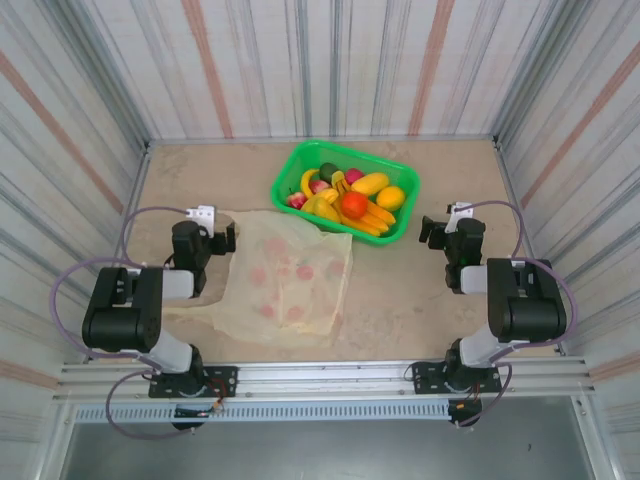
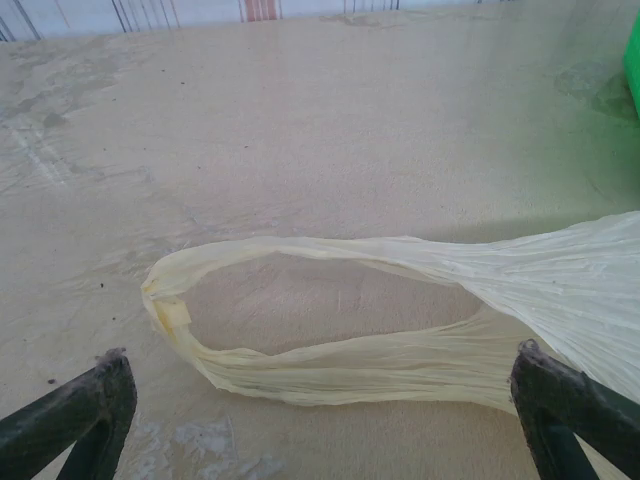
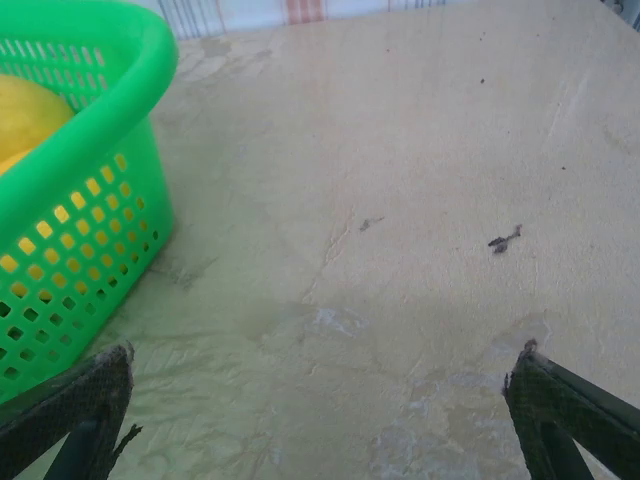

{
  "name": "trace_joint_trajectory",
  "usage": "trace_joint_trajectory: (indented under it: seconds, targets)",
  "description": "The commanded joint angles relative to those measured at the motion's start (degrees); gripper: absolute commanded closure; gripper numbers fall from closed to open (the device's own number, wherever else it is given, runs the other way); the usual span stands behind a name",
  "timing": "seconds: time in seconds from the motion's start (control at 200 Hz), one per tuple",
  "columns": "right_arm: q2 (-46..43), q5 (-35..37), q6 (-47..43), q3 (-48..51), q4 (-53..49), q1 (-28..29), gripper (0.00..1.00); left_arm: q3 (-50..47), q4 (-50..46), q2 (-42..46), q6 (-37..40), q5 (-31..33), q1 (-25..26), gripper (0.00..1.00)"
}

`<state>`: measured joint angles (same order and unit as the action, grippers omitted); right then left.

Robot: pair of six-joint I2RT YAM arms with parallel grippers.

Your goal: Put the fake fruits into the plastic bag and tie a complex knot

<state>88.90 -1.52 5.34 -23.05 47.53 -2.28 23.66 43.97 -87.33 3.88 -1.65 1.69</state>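
Observation:
The fake fruits (image 1: 354,204) sit piled in a bright green basket (image 1: 290,170) at the back centre: bananas (image 1: 372,218), yellow, red and green rounded ones. The plastic bag (image 1: 290,280) lies flat on the table in front of the basket. Its handle loop (image 2: 300,245) lies loose on the table; no knot is in view. My left gripper (image 1: 205,232) stands open at the bag's left edge, and its jaws (image 2: 318,365) hover short of the loop without touching it. My right gripper (image 1: 452,228) is open over bare table (image 3: 322,360), right of the basket (image 3: 90,200), where a yellow fruit (image 3: 25,115) shows.
Striped walls (image 1: 320,70) close in the table on three sides. The beige tabletop (image 1: 430,300) is free between the bag and the right arm. A metal rail (image 1: 320,380) runs along the near edge at the arm bases.

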Motion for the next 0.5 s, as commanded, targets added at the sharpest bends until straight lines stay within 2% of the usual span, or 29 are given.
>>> trace_joint_trajectory:
  seconds: [0.0, 0.491]
  targets:
    - [-0.35, 0.12, -0.48, 0.28, -0.05, -0.33, 0.01, -0.28, 1.48, 0.93, 1.17, 0.79, 0.32, 0.01]
    - [-0.38, 0.18, -0.43, 0.28, -0.07, -0.30, 0.01, -0.02, 1.03, 0.82, 1.00, -0.33, -0.14, 0.01]
